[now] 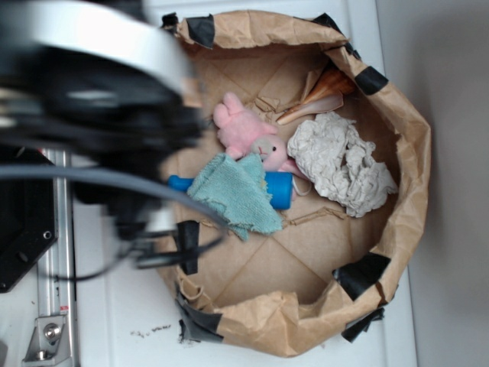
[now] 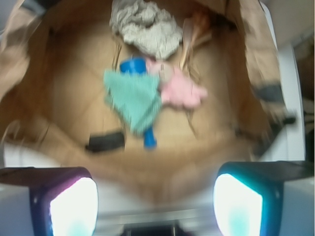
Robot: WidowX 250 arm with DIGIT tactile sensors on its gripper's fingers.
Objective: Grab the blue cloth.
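**Blue cloth draped over the cylinder, end effector wide and empty**

From my wrist view the end effector (image 2: 155, 206) stands wide open with nothing between its two pads (image 2: 74, 206) — both glow at the bottom of the frame, well apart from everything in the bag.

The blue cloth (image 1: 235, 195) lies ahead of the end effector, near the middle of the paper bag (image 1: 405, 138). In the wrist view it reads as a rough triangle: broad edge at the far side, narrowing to a point toward the end effector, so its long axis runs roughly along my line of sight. It is draped across the blue cylinder (image 1: 279, 189), whose ends stick out from under it on both sides; the cylinder's axis runs about the same way as the cloth's.

Just to the right of the cloth, touching it, is the pink plush bunny (image 1: 246, 131). Beyond both, at the far side of the bag, sits the crumpled off-white cloth (image 1: 340, 162), with a tan, shell-like object (image 1: 325, 95) to its right; I cannot tell what that is.

The bag's rolled rim carries patches of black tape (image 1: 361, 273). It rests on the white desk (image 1: 114, 321). I can read no labels or writing anywhere — the wrist picture is blurred.
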